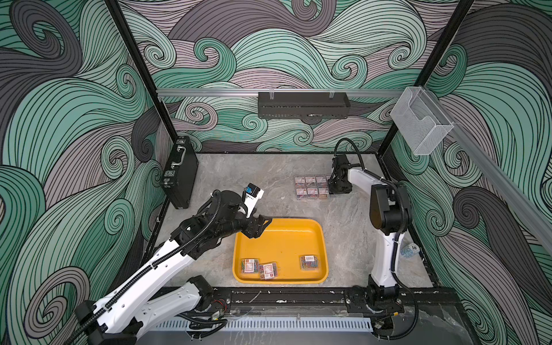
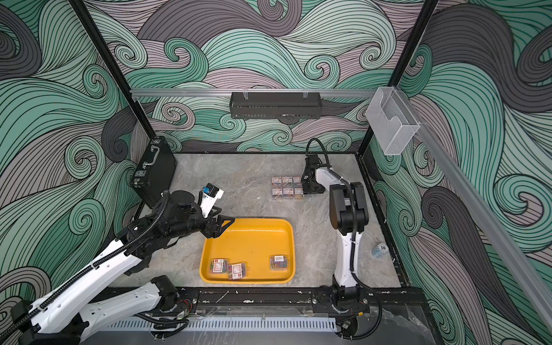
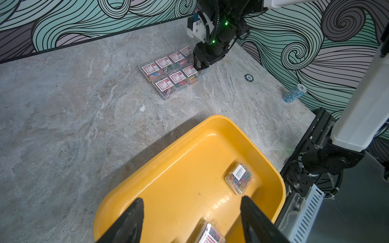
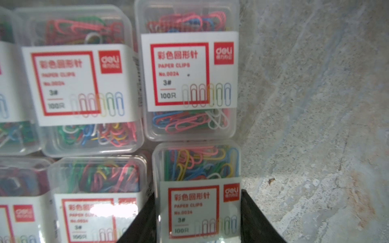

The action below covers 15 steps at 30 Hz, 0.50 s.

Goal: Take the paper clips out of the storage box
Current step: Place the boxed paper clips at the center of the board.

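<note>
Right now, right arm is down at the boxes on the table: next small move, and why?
Likely open the right gripper and lift clear. Its jaws close on a box of paper clips that looks level with the row of boxes already on the table, outside the storage box, so it seems placed. Three boxes are left in the storage box.

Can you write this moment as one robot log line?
left gripper: open over storage box corner | right gripper: shut on paper clip box, beside table group | in storage box: three boxes
</note>
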Motion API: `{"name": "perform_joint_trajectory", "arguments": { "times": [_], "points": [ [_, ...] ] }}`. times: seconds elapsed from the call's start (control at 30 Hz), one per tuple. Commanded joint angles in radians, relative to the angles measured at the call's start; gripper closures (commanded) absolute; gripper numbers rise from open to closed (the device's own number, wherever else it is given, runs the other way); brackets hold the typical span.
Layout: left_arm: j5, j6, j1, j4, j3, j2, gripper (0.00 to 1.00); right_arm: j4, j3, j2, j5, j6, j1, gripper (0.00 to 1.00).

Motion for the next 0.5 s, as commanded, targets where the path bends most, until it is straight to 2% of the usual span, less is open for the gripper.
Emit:
{"name": "perform_joint_trajectory", "arguments": {
  "times": [0.0,0.23,0.47],
  "points": [
    [0.000,0.012,-0.006,-0.018,0.024,-0.018,0.29,-0.033,0.018,0.013,-0.017,-0.004,-0.006,0.50],
    [0.007,0.012,-0.006,-0.012,0.027,-0.003,0.29,-0.036,0.016,-0.007,-0.022,-0.001,-0.008,0.39],
    [0.014,0.012,-0.006,-0.005,0.029,0.011,0.29,-0.044,0.011,-0.051,-0.028,0.000,-0.018,0.36]
  ]
}}
